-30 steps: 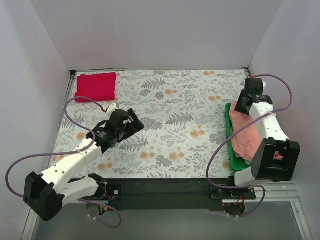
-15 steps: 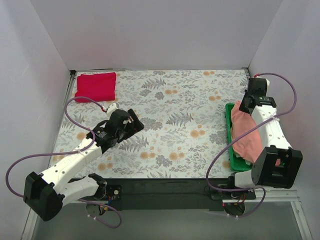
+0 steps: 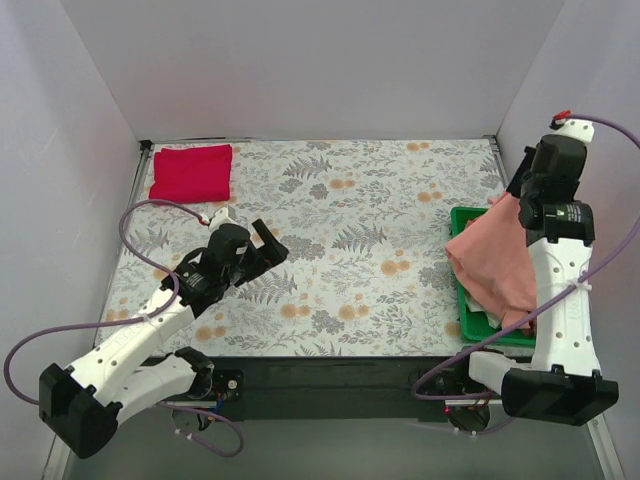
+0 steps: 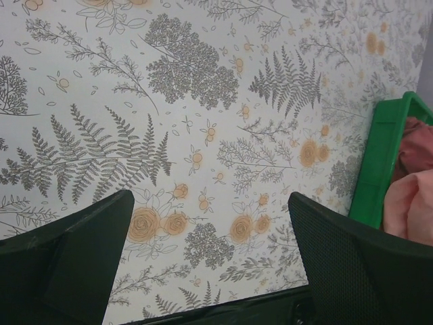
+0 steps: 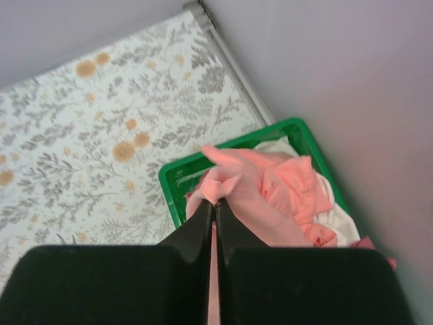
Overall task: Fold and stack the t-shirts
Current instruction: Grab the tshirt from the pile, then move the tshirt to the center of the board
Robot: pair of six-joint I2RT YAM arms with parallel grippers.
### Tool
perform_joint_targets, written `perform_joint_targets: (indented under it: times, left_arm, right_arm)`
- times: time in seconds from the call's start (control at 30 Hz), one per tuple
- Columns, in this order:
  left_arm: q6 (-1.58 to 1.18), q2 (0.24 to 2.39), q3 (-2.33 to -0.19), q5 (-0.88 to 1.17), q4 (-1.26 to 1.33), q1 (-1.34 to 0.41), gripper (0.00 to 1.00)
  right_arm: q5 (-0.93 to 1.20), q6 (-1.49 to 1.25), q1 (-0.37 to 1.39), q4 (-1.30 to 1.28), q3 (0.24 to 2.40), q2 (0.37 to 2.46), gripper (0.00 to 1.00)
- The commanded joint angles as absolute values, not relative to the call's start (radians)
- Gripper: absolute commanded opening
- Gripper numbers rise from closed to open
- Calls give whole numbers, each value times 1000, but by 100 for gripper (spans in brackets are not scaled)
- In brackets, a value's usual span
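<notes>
This looks like the fetching step, with one shirt being taken from the bin (image 3: 466,322) to be folded. The right jaws are pinched together on a bunched fold of the pink shirt (image 3: 495,255) and hold it high above the bin at the desk's (image 3: 340,230) right edge. The cloth hangs in a long drape and its lowest part trails down into the bin, not yet free. The left jaws stand wide apart with nothing between them, well above the patterned desk left of centre. A red shirt (image 3: 191,172) lies folded in the far left corner, well apart from everything else; it would seem to be the start of the stack. The next move probably calls for carrying the pink shirt leftward over the bare middle of the desk and laying it flat, with the left jaws taking a second edge to spread it. In the bin, more pink cloth (image 5: 291,196) lies crumpled over something white (image 5: 287,145). How many shirts that makes cannot be told.
</notes>
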State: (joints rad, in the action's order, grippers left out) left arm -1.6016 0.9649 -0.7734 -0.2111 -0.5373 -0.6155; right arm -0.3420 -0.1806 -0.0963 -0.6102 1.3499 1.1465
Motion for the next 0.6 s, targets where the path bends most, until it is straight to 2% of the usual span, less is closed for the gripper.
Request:
perform_joint_targets:
  times: [0.0,0.27,0.57]
  left_arm:
    - [-1589,904,-759,-204,-509,-615,98]
    - [-1598,888,-759,-186,-511,-615,98]
    - [-1609,821,-742,-153,-477,-617,98]
  right_arm:
    - [-365,-150,-101,-577,1491,1104,1]
    - [-295,-118,-101,-611,1802,1111,1]
    - [-155,-57,-101,-597,2048,1155,1]
